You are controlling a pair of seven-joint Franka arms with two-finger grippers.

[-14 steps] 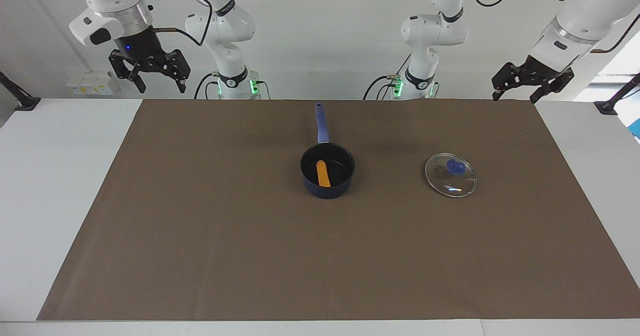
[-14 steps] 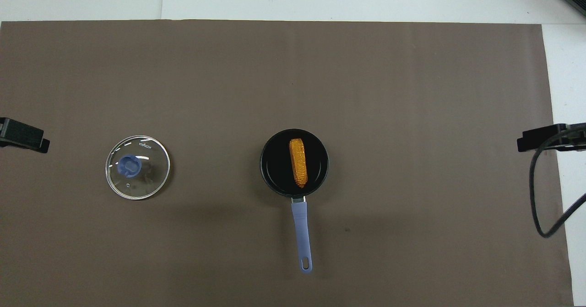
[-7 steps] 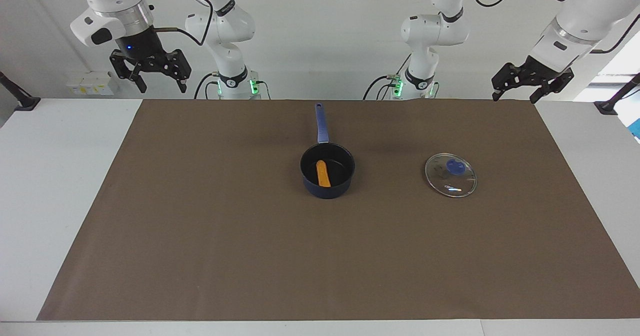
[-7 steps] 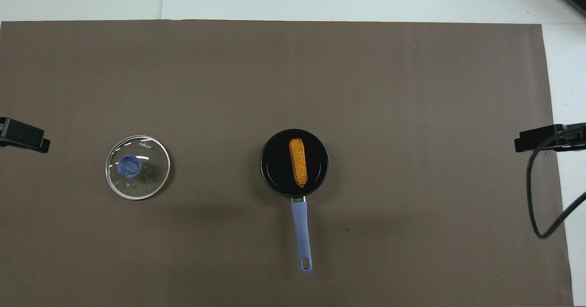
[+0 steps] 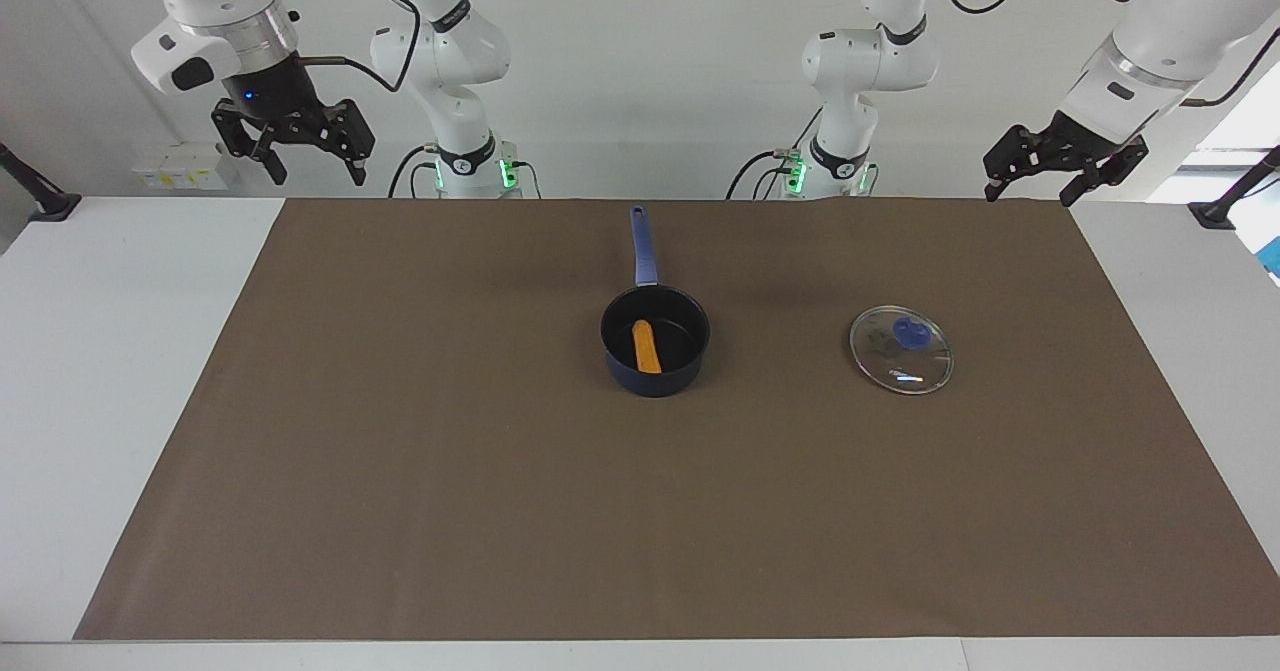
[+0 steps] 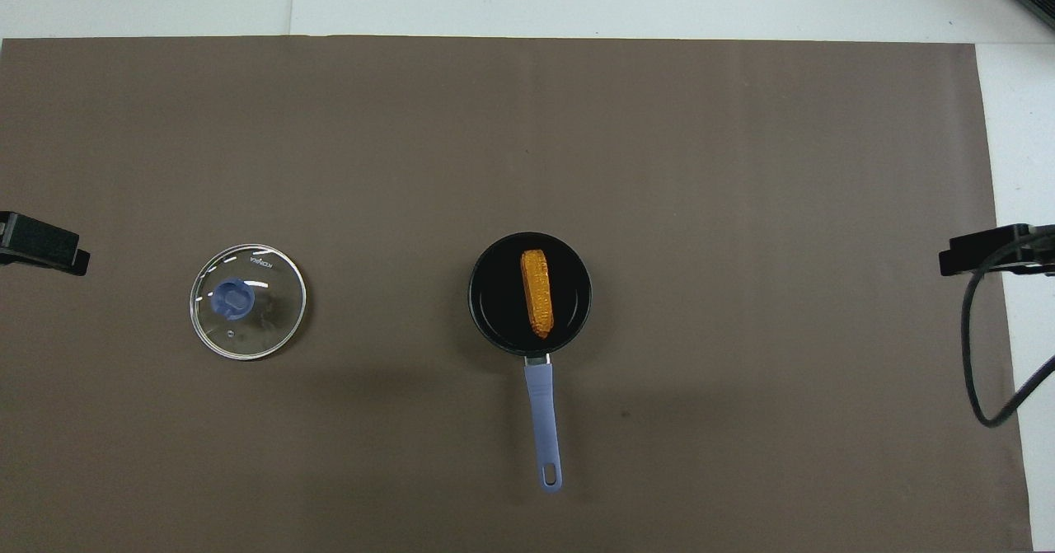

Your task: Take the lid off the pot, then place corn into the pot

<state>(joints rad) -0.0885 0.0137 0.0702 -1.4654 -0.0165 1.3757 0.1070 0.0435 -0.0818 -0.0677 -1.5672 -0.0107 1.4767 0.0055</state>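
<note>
The corn (image 5: 648, 346) is seen inside the pot (image 5: 655, 354), the lid (image 5: 901, 350) laid flat beside it toward the left arm's end, so both grippers, left (image 5: 1035, 173) and right (image 5: 297, 148), are parked high, open and empty.

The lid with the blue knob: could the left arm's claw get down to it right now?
Probably yes. The lid lies flat on the brown mat toward the left arm's end, knob up, with nothing on it or close beside it. The left claw hangs open and empty above the mat's edge, and the pot stands well apart.
</note>
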